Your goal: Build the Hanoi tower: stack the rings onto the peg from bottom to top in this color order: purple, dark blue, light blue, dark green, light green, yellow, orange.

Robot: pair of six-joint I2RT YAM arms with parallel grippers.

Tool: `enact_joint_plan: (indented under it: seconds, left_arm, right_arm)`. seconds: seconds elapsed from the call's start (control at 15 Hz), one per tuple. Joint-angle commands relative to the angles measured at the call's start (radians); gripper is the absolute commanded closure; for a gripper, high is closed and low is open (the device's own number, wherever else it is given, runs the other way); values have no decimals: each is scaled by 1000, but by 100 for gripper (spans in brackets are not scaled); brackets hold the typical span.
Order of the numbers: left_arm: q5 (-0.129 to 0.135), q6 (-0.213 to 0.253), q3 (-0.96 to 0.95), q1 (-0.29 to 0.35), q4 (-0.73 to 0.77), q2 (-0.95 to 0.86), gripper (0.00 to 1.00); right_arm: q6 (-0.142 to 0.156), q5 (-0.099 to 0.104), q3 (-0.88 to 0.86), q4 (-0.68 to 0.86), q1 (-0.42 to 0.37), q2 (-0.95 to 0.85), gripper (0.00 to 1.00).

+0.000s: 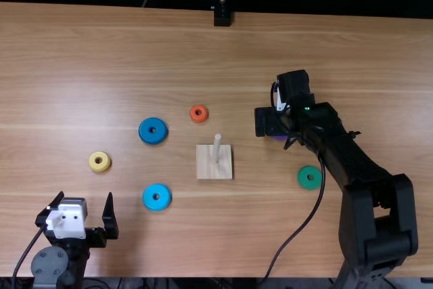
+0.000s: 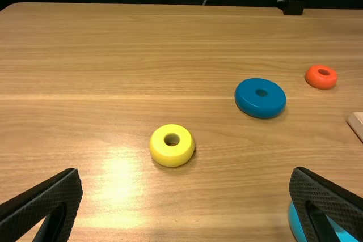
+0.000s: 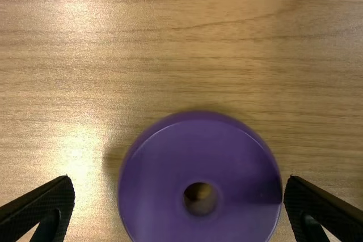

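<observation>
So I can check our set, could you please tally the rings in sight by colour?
Purple ring: 1
Dark blue ring: 1
Light blue ring: 1
Green ring: 1
Yellow ring: 1
Orange ring: 1
Total in sight: 6

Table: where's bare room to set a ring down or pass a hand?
The far strip of the table, beyond the orange ring and dark blue ring; also between the peg base and the near edge. Crowded: around the purple ring and green ring, with the right hand and arm.
</observation>
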Motion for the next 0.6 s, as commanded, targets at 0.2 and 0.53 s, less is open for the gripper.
enact_joint_plan:
  seconds: [0.2, 0.53]
  left_arm:
    - [3, 5, -111, -9, -77, -11, 0]
    - [3, 5, -111, -9, -77, -11, 0]
  right_arm:
    - [8, 23, 21, -5, 1, 17, 0]
    - [13, 25, 24, -9, -3, 19, 0]
